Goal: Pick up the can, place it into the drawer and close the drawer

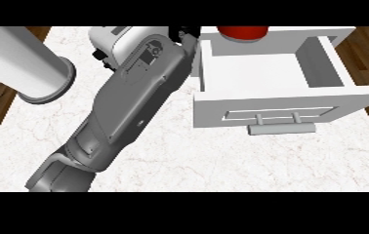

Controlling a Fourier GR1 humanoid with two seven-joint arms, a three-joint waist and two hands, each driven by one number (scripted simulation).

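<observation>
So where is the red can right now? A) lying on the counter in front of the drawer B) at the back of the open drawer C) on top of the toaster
B: the red can shows at the far edge of the open white drawer.

One red can [243, 32], one open white drawer [270, 103], one white toaster [110, 42], one white cylinder [32, 65], one grey forearm [130, 101], one marbled worktop [216, 160]

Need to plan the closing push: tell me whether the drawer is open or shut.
Open. The white drawer is pulled out, its interior exposed from above, with the handle facing the robot.
</observation>
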